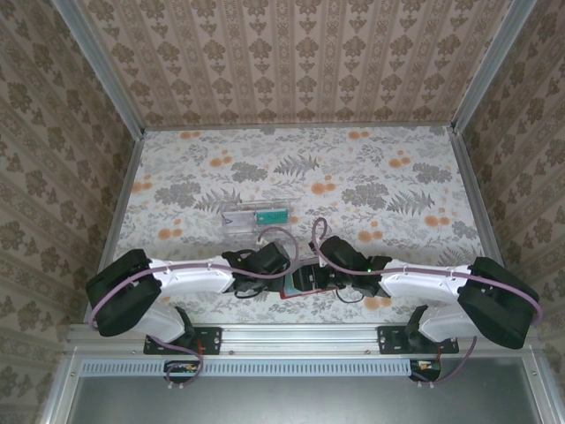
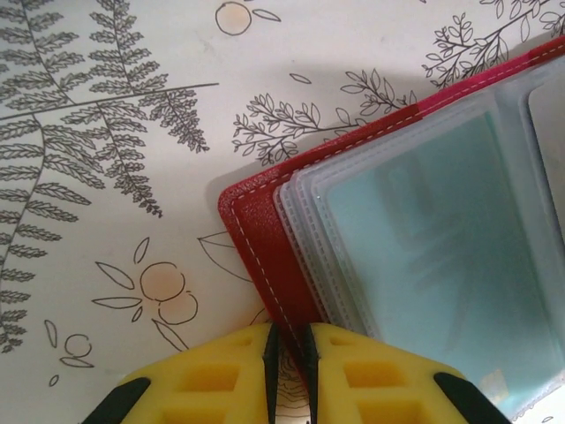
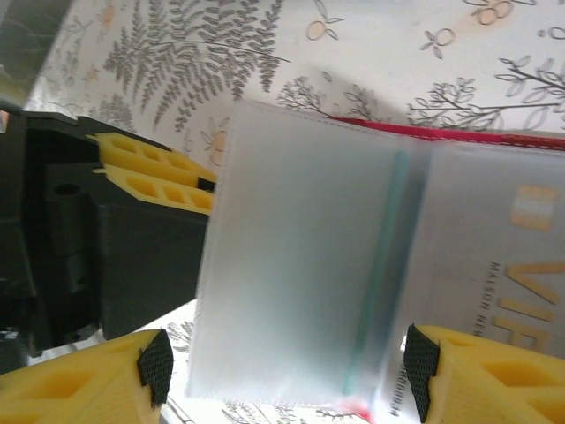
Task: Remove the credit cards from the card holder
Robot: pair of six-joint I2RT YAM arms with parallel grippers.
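You have one card holder (image 2: 256, 238), red and lying open at 6 o'clock on the flowered table (image 1: 353, 168), where your two arms meet.

Your left gripper (image 2: 289, 343) is narrow. Its two yellow fingers pinch the holder's red border near a corner, at 6 o'clock in the left wrist view.

Your right gripper (image 3: 287, 375) stands wide, with one finger on each side of a raised translucent pocket leaf (image 3: 291, 247). The finger at 7 o'clock sits just clear of the leaf's edge, so it grips nothing.

In the left wrist view you can count two cards in the pockets: a teal-tinted card (image 2: 424, 238) under the plastic and a pale card (image 2: 549, 115) at 2 o'clock. The right wrist view gives you one lettered card (image 3: 521, 265) at 3 o'clock, pale with an orange stripe. You cannot tell whether it is that same pale one.

One clear tray (image 1: 237, 217) lies at 11 o'clock from the holder, apart from it, with one green piece (image 1: 269, 213) inside.
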